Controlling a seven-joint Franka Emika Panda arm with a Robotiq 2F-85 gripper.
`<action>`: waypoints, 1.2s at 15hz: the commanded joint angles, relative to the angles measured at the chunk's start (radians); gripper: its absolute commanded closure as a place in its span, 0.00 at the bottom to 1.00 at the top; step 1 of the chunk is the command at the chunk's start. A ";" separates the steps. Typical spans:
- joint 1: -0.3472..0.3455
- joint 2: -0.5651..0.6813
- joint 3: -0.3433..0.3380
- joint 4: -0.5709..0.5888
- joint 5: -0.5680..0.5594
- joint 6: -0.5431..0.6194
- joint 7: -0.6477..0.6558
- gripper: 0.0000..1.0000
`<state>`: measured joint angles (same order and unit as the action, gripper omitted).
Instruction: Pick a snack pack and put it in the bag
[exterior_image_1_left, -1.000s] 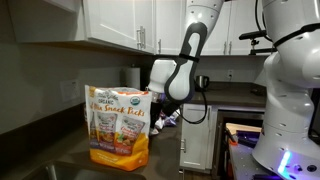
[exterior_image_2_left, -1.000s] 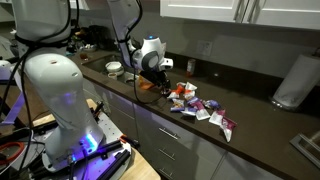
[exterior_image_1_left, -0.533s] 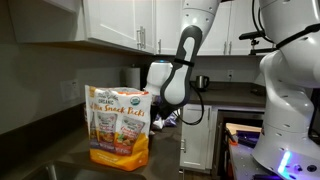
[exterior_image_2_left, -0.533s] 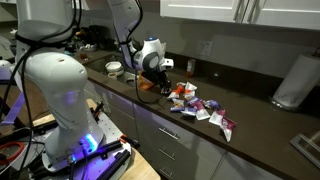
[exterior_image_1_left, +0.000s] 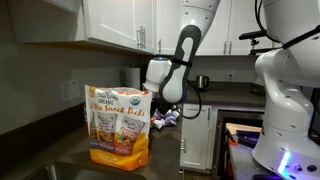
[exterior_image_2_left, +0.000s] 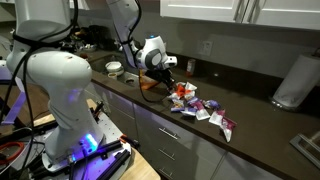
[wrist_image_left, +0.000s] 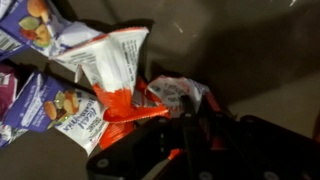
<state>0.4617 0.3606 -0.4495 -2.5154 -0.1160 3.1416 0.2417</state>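
The bag (exterior_image_1_left: 118, 125), a tall orange-yellow pouch with a cream top, stands upright on the dark counter near the camera. Behind it my gripper (exterior_image_1_left: 168, 108) reaches down into a heap of small packets (exterior_image_1_left: 165, 119). In the wrist view my gripper (wrist_image_left: 197, 118) has its two dark fingers drawn close together on the edge of a crumpled reddish-orange snack pack (wrist_image_left: 172, 93). A second orange-and-white packet (wrist_image_left: 115, 70) lies just beside it. In an exterior view my gripper (exterior_image_2_left: 170, 82) sits at the near end of the heap (exterior_image_2_left: 200, 105).
Purple-and-white packets (wrist_image_left: 45, 100) lie spread to the side of the held one. A paper towel roll (exterior_image_2_left: 295, 82) stands at the far end of the counter. My own white body (exterior_image_2_left: 55, 95) stands in front of the counter edge, and cabinets hang above.
The jaws have gone from wide apart to nearly together, closing on the reddish-orange snack pack. The arm has shifted only slightly over the heap.
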 joint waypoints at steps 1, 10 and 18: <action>0.124 -0.081 -0.157 0.006 -0.042 -0.107 0.013 0.99; 0.400 -0.351 -0.450 0.116 -0.350 -0.505 0.123 0.69; -0.072 -0.346 0.133 0.057 -0.127 -0.609 0.093 0.25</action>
<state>0.5697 -0.0085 -0.5106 -2.4314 -0.2976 2.5444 0.3323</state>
